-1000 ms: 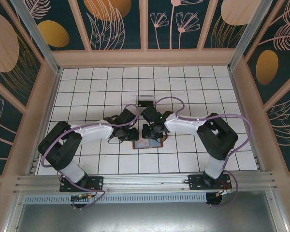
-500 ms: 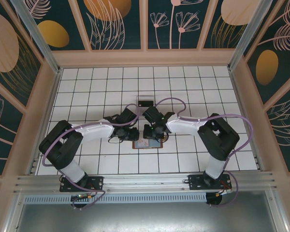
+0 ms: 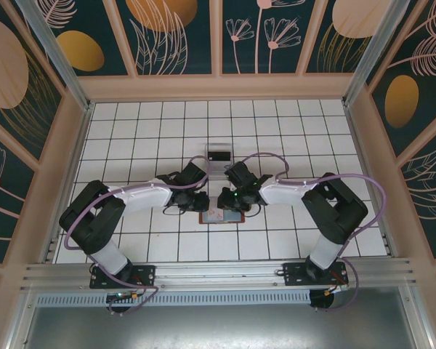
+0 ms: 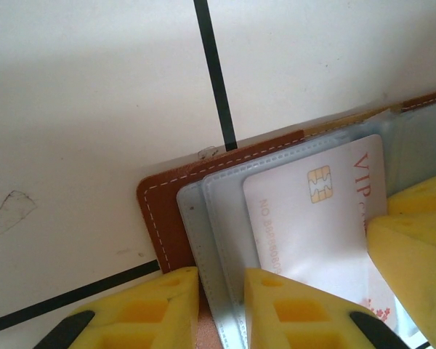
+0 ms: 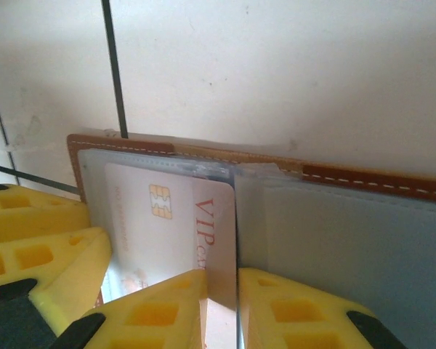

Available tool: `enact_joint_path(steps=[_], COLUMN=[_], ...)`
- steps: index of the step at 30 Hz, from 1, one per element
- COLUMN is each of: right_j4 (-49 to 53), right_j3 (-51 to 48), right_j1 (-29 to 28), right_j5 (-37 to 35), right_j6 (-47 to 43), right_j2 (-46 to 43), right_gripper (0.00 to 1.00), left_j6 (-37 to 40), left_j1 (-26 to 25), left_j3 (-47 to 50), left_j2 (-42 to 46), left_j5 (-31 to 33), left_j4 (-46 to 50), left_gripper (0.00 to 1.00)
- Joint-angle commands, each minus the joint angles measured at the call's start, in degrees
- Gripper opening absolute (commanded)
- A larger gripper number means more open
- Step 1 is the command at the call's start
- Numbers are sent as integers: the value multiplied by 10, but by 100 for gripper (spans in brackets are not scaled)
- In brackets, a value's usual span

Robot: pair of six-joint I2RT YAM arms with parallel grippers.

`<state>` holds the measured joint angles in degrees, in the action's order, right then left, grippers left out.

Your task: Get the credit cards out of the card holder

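Observation:
The brown leather card holder (image 3: 223,217) lies open on the tiles between both arms. In the left wrist view its brown edge (image 4: 160,211) and clear sleeves (image 4: 211,218) show, and my left gripper (image 4: 221,309) is part open over those sleeves at the holder's left end. A white credit card (image 4: 312,218) marked VIP with a gold chip lies in the left half. In the right wrist view my right gripper (image 5: 221,309) is part open at that card's (image 5: 152,218) right edge, beside the grey-blue right pocket (image 5: 334,233). From above, the left gripper (image 3: 201,201) and right gripper (image 3: 231,201) sit close together over the holder.
A clear acrylic stand (image 3: 219,153) with a dark piece on it stands just behind the grippers. Wooden walls ring the tiled floor (image 3: 312,131). The left gripper's yellow fingers (image 5: 36,247) sit close to the right gripper's.
The right arm's wrist has swung a little to the right and lower over the holder. The left arm has stayed put.

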<state>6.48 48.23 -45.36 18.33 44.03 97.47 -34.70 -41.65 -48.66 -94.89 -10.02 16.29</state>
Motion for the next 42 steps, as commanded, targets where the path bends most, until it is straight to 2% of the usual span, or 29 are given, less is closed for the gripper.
enact_joint_path(steps=[1,11,19,34,42], right_j4=[-46,-186,-255,-268,-257], right_j3=[-37,-105,-137,-160,-176], right_j1=[8,33,47,58,69], right_j5=[42,136,169,169,162], right_j6=[13,26,37,34,29], right_j2=[-4,-17,-12,-24,-50], right_gripper=[21,20,15,4,2], left_j6=[11,14,11,8,9], left_j1=[-1,-2,-1,-2,-1], left_j3=[12,14,19,23,23], left_j2=[-29,-52,-52,-52,-50], left_j5=[32,32,38,44,45], left_j4=[49,49,51,55,58], left_gripper=[24,24,24,24,24])
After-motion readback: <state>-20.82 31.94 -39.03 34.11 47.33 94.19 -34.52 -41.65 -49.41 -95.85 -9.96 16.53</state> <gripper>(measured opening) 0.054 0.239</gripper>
